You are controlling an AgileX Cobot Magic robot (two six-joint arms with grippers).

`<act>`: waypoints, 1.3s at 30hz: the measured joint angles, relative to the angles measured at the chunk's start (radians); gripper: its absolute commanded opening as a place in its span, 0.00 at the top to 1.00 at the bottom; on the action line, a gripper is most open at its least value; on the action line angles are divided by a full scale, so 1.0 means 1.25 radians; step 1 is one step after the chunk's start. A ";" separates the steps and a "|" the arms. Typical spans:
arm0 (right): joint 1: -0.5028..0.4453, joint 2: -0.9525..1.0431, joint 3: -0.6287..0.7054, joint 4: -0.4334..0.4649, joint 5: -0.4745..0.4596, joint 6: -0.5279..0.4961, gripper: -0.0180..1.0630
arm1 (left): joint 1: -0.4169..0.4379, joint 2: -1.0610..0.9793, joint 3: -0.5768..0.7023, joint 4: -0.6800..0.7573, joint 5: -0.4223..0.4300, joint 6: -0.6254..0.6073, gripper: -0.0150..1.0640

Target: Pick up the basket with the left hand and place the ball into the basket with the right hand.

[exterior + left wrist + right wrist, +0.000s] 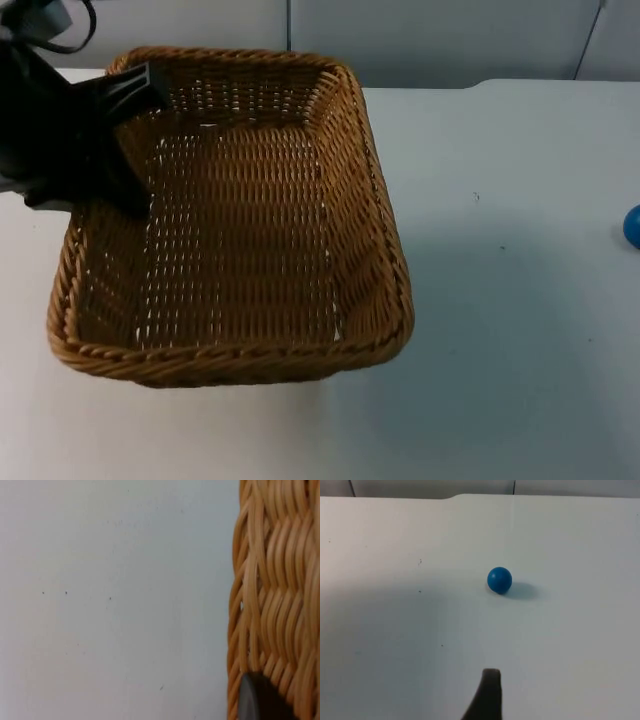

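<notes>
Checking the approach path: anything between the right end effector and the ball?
No. In the right wrist view the fingertip points at the blue ball across bare white table, with only small dark specks off to the side.

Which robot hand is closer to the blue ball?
Right. The right gripper hangs over the table with the ball just ahead of it. The left gripper is at the middle of the basket's left side, across the table.
</notes>
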 measured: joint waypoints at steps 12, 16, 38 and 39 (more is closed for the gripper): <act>0.000 0.000 0.000 0.000 0.000 -0.008 0.28 | 0.000 -0.054 0.036 -0.011 0.011 0.006 0.99; 0.000 0.000 -0.013 0.002 0.000 -0.008 0.28 | 0.000 -0.054 0.036 -0.015 0.019 0.006 0.99; 0.000 0.474 -0.279 -0.016 -0.164 0.061 0.28 | 0.000 -0.054 0.036 -0.020 0.080 0.006 0.99; 0.000 0.517 -0.301 -0.020 -0.170 0.061 0.28 | 0.000 -0.054 0.036 -0.020 0.080 0.006 0.99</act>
